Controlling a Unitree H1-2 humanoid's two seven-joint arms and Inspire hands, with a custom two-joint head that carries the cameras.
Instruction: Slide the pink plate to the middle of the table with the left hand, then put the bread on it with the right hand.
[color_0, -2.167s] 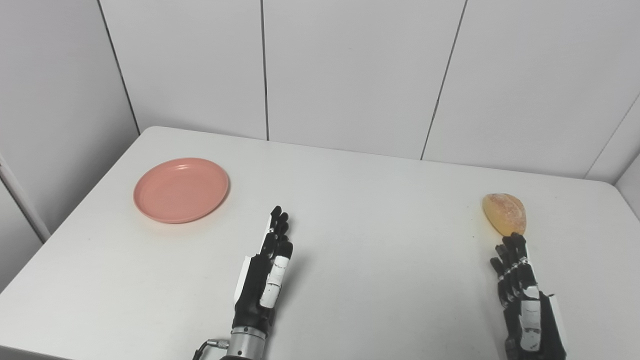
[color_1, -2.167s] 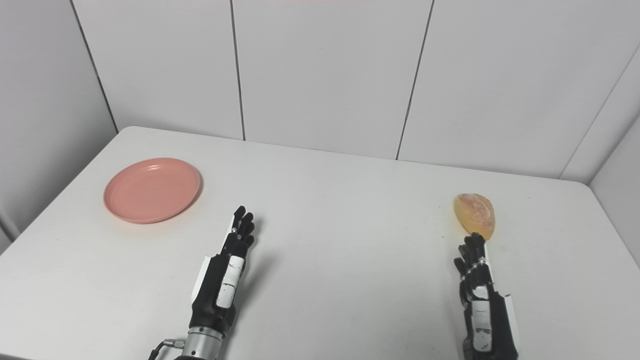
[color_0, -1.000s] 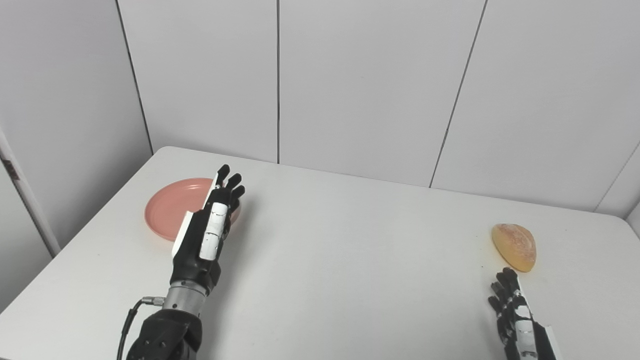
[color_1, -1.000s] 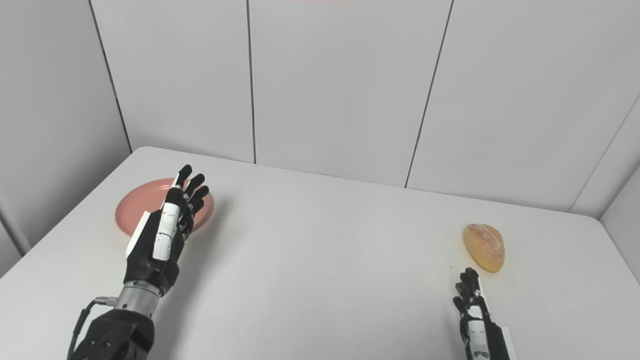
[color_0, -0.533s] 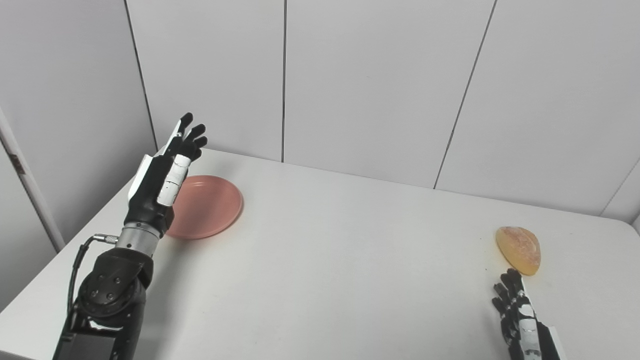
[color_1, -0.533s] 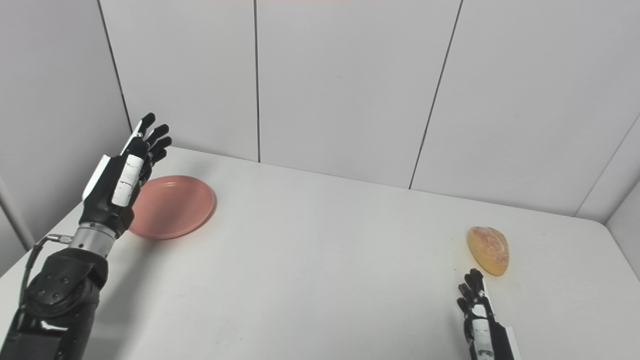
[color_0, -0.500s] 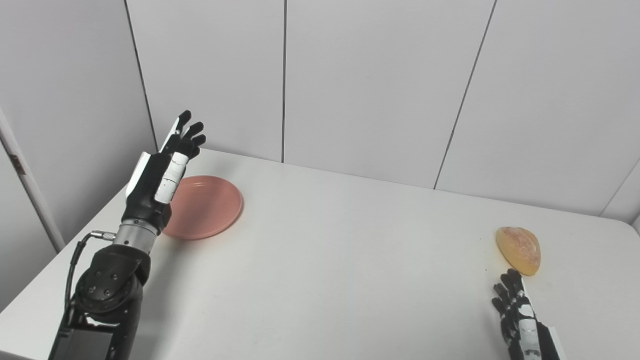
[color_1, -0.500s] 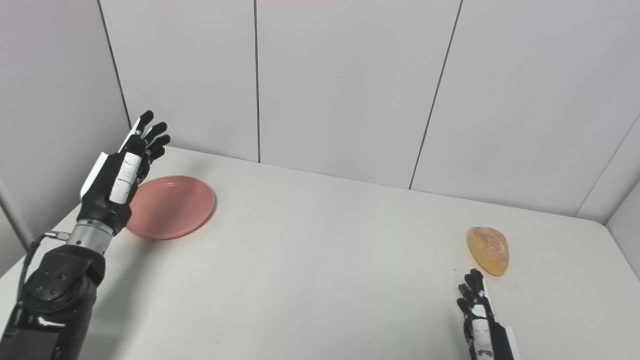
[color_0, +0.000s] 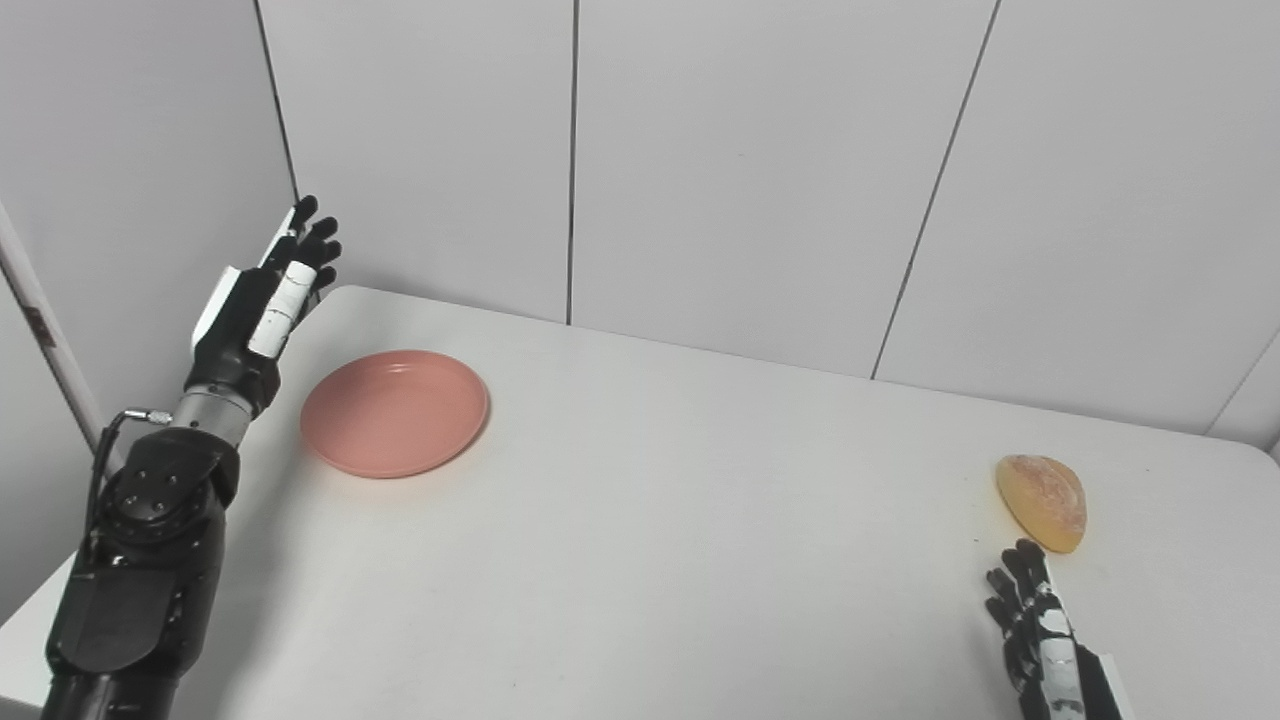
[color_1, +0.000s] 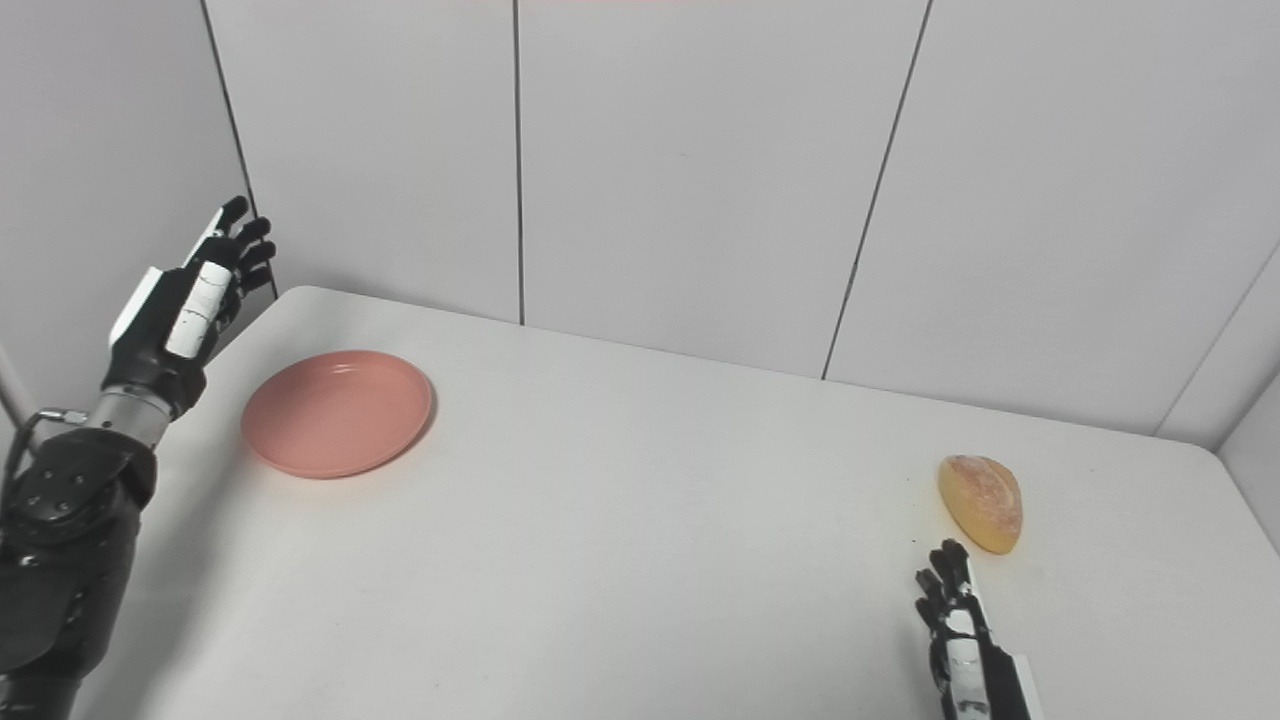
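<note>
White table (color_0: 700, 560), right hand (color_0: 1045, 650) half cropped

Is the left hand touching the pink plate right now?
No, the left hand is raised off to the side of the pink plate, holding nothing.

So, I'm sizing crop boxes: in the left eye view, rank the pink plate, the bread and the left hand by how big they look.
1. Pink plate, clearly larger than the bread.
2. Left hand, raised and nearer the camera, so its rank is unsure.
3. Bread, the smallest.
</note>
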